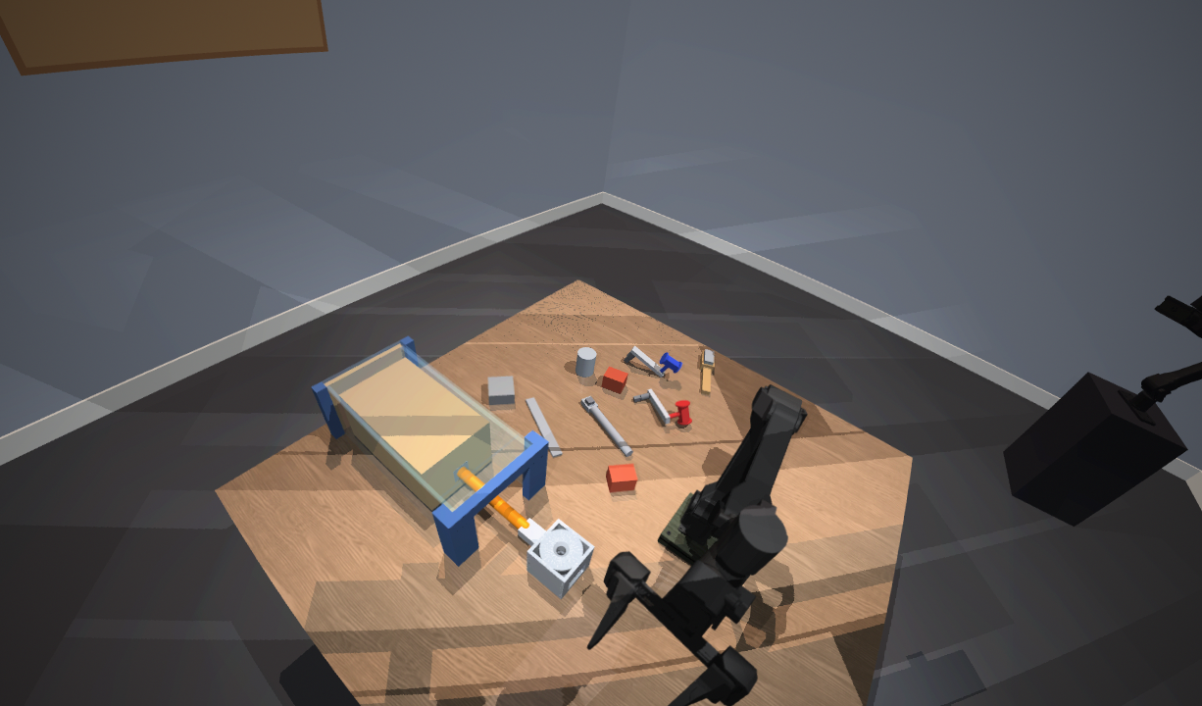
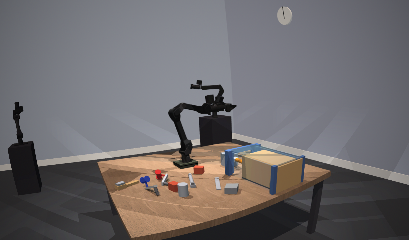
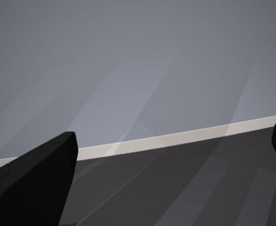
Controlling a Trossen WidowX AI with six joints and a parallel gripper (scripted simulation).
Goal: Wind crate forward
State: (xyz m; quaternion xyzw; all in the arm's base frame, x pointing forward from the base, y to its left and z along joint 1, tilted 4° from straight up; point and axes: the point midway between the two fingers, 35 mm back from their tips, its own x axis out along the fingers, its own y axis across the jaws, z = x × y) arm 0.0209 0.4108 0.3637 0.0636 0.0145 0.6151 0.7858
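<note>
Crate: sat flat behind the clear panels [image 1: 385, 465] [image 2: 256, 176], its front short of the blue steel frame [image 1: 491, 480] [image 2: 229, 162].
Strap: orange, ran from the crate [image 1: 394, 394] [image 2: 267, 158] under the frame's top bar.
Winch: pale block [image 1: 560, 562] [image 2: 223, 159] outside the mouth; top hole bare, no handle in it.
Tools: two cranked pieces, one with a red knob [image 1: 682, 412] [image 2: 158, 173], one with a blue knob [image 1: 670, 361] [image 2: 144, 180], lay well apart from the winch; you could not tell which key was square.
Gripper: your jaws [image 1: 673, 635] [image 2: 232, 107] stood wide, holding nothing, above the bench.
Done: no winding evident.
Left: you had the handle to choose, seat and turn, then release.
</note>
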